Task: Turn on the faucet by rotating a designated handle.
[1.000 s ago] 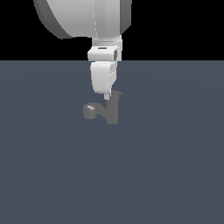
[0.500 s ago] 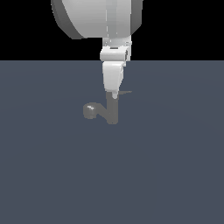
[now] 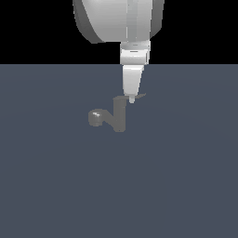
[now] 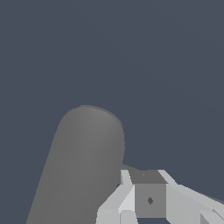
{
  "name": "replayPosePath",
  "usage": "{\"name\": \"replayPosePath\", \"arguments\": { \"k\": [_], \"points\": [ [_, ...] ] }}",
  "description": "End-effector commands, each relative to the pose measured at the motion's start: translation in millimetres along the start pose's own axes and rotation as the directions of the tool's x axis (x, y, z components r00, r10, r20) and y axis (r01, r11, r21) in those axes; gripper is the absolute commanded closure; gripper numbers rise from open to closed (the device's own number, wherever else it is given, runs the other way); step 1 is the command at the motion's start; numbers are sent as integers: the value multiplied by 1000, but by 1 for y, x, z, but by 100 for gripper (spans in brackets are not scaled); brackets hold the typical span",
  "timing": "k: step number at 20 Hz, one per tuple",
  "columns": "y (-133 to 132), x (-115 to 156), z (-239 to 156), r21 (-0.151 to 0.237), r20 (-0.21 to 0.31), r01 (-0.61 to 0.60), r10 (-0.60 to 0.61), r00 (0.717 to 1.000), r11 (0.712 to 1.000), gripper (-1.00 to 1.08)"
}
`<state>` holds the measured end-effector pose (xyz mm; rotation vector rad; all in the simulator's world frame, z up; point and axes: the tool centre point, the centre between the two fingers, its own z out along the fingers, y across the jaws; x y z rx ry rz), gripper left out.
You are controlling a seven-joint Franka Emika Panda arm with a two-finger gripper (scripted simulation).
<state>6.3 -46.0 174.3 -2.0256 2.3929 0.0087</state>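
Grey faucet point(image 3: 119, 116) upright on slate counter point(image 3: 186, 176), fingers point(image 3: 132, 98) pointing down at the thin handle point(image 3: 138, 96) atop it, open or closed impossible to tell.

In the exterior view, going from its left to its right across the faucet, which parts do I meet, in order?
Rounded spout head → upright body of the faucet → claw tip, reaching down at the top of the body → free end of the handle, sticking out toward the exterior view's right.
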Motion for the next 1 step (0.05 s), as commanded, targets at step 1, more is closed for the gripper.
{"name": "replayPosePath", "arguments": {
  "k": [1],
  "points": [
    [-4,30,1,0,-8,-41,41,999,999,108]
  ]
}}
